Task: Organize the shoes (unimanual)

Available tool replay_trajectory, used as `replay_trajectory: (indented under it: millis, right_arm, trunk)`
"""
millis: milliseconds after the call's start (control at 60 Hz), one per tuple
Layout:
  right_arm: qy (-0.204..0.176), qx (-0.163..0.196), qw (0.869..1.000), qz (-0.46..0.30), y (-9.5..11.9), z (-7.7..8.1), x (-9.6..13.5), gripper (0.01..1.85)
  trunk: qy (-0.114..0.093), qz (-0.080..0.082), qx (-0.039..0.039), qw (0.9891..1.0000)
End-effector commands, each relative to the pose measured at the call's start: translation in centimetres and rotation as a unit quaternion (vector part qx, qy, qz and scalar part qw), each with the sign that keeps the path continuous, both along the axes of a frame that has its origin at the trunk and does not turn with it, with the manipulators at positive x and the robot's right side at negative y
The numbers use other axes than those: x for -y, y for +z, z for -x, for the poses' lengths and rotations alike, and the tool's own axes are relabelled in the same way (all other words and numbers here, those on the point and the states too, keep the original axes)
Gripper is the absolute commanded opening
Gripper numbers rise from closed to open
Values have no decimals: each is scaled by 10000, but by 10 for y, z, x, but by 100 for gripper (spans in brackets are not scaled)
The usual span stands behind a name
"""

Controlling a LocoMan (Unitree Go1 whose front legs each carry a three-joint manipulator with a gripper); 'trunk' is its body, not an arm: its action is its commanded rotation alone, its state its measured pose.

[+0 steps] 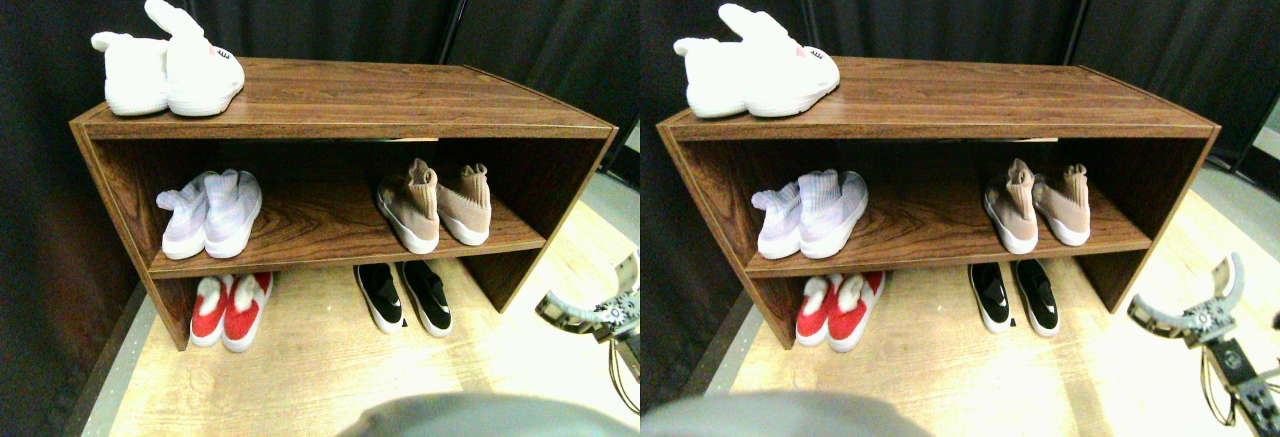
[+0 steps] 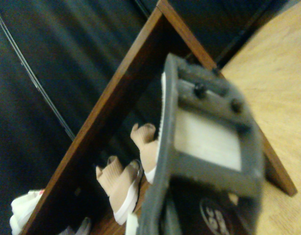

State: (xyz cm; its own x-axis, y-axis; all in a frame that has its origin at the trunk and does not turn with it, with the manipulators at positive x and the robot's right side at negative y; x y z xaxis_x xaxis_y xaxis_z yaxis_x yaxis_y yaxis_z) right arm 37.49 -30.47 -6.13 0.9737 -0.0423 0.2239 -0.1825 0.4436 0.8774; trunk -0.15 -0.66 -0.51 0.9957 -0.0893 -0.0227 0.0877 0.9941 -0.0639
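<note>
A pair of tan knit sock sneakers (image 1: 435,207) with white soles stands side by side at the right of the rack's middle shelf; the wrist view also shows these tan sneakers (image 2: 122,183). Below them, on the floor under the shelf, a pair of low black slip-ons (image 1: 405,295) sits toes forward. My right gripper (image 1: 595,289) hovers over the floor to the right of the rack, apart from every shoe. It is open, with nothing between its jaws. One dark jaw frame (image 2: 209,142) fills the middle of the wrist view.
The brown wooden rack (image 1: 340,107) carries white fluffy bunny slippers (image 1: 170,62) on its top left. A pale lavender knit pair (image 1: 210,215) stands at the shelf's left and a red pair (image 1: 232,309) on the floor below. Dark curtains hang behind; light wood floor lies in front.
</note>
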Motion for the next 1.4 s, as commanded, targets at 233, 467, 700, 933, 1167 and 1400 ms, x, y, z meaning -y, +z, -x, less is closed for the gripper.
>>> replay_trajectory:
  millis: [233,467,700,933,1167,1400]
  right_arm:
    - [-403,428,9982,-154,17,-14,7,6]
    - [-511,284,9969,-520,15,-55,14,6]
    - [-437,53,9975,-545,8,-95,23,6]
    - [-554,-139,9959,-700,-2,-123,27,6]
    - [-608,-356,9945,-778,-7,-138,19,6]
    - [-385,-501,9955,-709,-11,-143,2,6]
  trunk:
    - [-26,133,-31,9999]
    - [-5,142,-7,9999]
    - [37,150,-10,9999]
    - [82,164,-10,9998]
    - [123,198,-10,9997]
    - [198,238,-52,9995]
